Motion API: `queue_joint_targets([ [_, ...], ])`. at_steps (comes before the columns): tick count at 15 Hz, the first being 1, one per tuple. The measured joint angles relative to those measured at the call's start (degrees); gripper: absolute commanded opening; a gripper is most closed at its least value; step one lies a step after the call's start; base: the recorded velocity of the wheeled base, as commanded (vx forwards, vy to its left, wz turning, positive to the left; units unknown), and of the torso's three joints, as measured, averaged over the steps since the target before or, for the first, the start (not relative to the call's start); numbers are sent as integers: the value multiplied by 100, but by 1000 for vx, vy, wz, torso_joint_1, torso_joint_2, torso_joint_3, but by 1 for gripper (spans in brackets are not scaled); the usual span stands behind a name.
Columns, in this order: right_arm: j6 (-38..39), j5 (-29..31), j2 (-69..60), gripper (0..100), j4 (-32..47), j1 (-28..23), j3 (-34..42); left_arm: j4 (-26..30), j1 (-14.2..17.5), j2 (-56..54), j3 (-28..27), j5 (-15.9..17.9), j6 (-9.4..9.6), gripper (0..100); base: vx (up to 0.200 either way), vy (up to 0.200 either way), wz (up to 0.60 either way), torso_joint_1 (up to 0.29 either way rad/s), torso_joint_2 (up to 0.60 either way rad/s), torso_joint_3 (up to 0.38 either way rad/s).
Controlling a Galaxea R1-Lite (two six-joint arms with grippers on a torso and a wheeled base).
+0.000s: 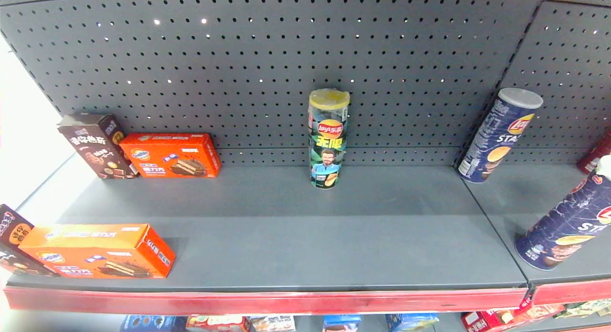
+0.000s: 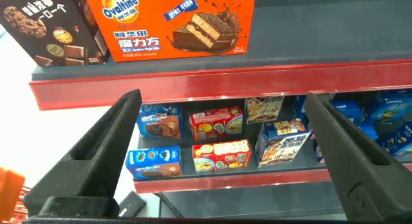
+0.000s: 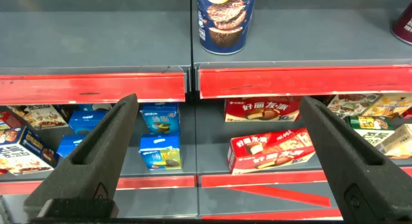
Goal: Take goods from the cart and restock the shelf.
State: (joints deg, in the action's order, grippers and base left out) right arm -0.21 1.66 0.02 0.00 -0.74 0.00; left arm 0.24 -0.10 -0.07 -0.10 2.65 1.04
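Two empty grippers face the shelf [image 1: 305,236] from below its red lip. The left gripper [image 2: 222,98], jaws wide apart, sits beneath the flat-lying orange wafer box [image 2: 170,24]. The right gripper [image 3: 219,100], equally spread, sits beneath the standing blue chip can [image 3: 225,21].

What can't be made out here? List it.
- Head view: red can cut off by the right edge.
- Head view: front-left dark box, cut by the left edge, partly behind the orange box.
- Head view: lower-shelf goods hidden under the red shelf lip.
- Left wrist view: orange object at the edge, unidentifiable.
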Motion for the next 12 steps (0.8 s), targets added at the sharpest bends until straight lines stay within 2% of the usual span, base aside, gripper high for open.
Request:
queue_joint_targets([
  [6,2,6,0,100,0,0,0,2,0,0,0,0,2,100,0,0,0,0,0,0],
  [12,0,11,0,100,0,-5,0,2,0,0,0,0,2,100,0,0,600,6,3,0],
])
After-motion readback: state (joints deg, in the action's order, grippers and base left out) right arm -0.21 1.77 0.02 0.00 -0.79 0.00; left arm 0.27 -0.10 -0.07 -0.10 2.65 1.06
